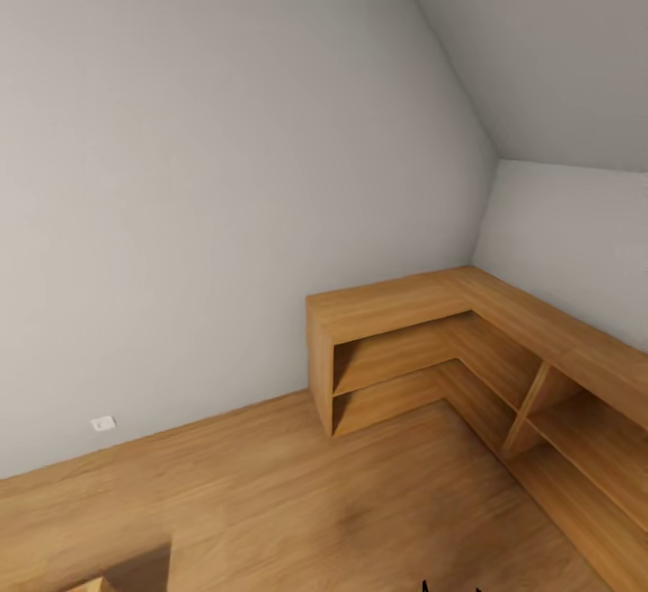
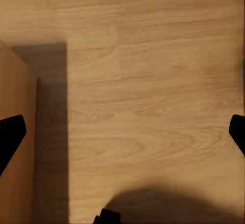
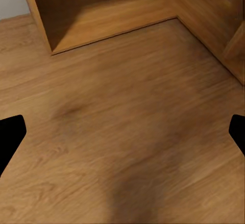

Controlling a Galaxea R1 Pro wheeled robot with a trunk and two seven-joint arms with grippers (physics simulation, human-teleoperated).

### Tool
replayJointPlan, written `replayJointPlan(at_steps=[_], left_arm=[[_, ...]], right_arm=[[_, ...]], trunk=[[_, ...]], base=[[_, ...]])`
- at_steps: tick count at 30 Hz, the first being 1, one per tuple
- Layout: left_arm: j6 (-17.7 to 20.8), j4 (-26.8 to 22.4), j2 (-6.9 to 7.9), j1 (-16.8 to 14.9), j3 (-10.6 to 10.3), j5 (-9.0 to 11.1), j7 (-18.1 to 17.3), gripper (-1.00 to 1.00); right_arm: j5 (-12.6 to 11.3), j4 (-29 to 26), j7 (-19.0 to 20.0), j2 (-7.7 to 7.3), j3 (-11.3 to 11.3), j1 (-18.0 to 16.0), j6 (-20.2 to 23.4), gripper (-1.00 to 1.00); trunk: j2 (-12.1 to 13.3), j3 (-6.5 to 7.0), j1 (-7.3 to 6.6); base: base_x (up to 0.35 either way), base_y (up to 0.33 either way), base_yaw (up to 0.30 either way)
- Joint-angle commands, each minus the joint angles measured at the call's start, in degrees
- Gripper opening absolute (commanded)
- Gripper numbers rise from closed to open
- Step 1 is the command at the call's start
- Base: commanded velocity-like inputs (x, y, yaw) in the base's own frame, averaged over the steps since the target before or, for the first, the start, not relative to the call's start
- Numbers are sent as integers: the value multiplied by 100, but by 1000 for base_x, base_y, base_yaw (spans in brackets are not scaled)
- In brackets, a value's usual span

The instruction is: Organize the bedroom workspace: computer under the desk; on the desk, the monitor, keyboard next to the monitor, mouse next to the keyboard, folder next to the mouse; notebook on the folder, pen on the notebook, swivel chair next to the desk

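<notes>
I face a corner of the attic bedroom, with a white wall, a sloped ceiling and a light wood floor. The desk, computer, monitor, keyboard, mouse, folder, notebook, pen and swivel chair are out of view. My left gripper hangs open over bare floorboards, its black fingertips wide apart with nothing between them. My right gripper is open too, fingertips spread over the floor a short way in front of a wooden shelf unit.
A low L-shaped open wooden shelf unit fills the corner at right and runs along the right wall; its lower compartment lies ahead of the right gripper. A wooden furniture edge stands beside the left gripper. A white socket sits low on the wall.
</notes>
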Motion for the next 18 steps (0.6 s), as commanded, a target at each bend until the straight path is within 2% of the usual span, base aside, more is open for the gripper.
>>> replayJointPlan(at_steps=[1,11,18], left_arm=[[-14,1,1,-3,-50,28,37,100],[21,6,0,-3,-54,28,29,100],[24,7,1,-3,-51,28,28,100]], right_arm=[[-5,5,-42,3,48,-5,-7,100],[0,9,-16,3,48,-5,-8,100],[-5,9,-14,3,48,-5,-2,100]], trunk=[[-5,-8,4],[-5,-1,4],[-5,12,4]], base=[[321,127,-277],[300,88,-284],[94,14,-287]])
